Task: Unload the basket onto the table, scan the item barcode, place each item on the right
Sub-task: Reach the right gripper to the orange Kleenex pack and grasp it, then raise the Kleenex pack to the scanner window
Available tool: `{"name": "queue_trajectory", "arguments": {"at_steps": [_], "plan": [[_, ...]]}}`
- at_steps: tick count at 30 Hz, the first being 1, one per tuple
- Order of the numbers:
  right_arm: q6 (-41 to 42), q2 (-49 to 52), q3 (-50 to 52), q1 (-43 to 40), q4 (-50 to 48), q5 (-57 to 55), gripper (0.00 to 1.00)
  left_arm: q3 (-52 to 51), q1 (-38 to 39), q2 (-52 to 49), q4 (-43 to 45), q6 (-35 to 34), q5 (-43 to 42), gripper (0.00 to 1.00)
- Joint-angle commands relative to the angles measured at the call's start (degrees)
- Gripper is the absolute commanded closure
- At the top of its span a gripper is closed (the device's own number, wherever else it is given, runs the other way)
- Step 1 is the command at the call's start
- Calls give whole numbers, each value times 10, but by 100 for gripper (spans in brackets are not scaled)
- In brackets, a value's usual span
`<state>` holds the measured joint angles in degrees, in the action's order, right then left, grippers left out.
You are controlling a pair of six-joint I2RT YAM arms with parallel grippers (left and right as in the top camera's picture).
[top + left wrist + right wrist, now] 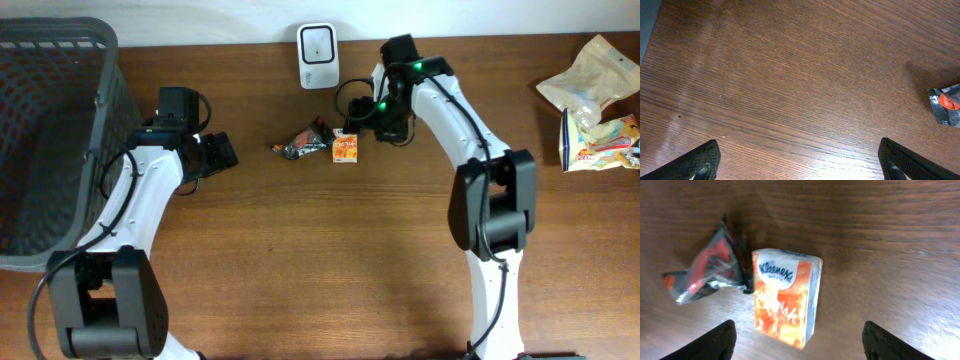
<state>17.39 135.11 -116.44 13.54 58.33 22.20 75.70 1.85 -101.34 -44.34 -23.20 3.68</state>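
Note:
An orange Kleenex tissue pack lies flat on the wooden table, also seen from overhead. My right gripper hovers over its near end, open, the fingers wide on either side and not touching it. A crumpled dark and red wrapper lies just left of the pack and shows at the right edge of the left wrist view. A white scanner stands at the table's back edge. My left gripper is open over bare wood, left of the wrapper.
A dark mesh basket fills the left side of the table. Several snack bags lie at the far right. A black cable loops by the right arm near the scanner.

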Motion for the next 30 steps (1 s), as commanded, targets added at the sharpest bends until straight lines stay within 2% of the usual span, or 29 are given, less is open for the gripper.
{"name": "queue_trajectory", "arguments": {"at_steps": [1, 4, 11, 12, 13, 15, 16, 18, 20, 23, 28, 30], "plan": [[13, 22, 2, 8, 0, 11, 35, 6, 0, 12, 1, -3, 7, 1], [13, 23, 19, 7, -6, -4, 44, 6, 0, 12, 1, -3, 7, 1], [12, 23, 95, 11, -101, 28, 44, 6, 0, 12, 1, -3, 7, 1], [11, 23, 102, 11, -110, 26, 52, 6, 0, 12, 1, -3, 7, 1], [11, 23, 103, 10, -111, 24, 68, 6, 0, 12, 1, -3, 7, 1], [12, 22, 103, 7, -112, 27, 90, 6, 0, 12, 1, -3, 7, 1], [15, 19, 103, -1, -109, 37, 96, 6, 0, 12, 1, -3, 7, 1], [15, 13, 97, -22, -93, 93, 96, 6, 0, 12, 1, -3, 7, 1], [-21, 12, 84, -59, -80, 246, 96, 6, 0, 12, 1, -3, 7, 1], [-46, 12, 84, -100, -82, 416, 96, 6, 0, 12, 1, -3, 7, 1], [-82, 12, 84, -116, -116, 652, 96, 6, 0, 12, 1, -3, 7, 1], [-75, 12, 84, -116, -125, 668, 96, 6, 0, 12, 1, -3, 7, 1]]}}
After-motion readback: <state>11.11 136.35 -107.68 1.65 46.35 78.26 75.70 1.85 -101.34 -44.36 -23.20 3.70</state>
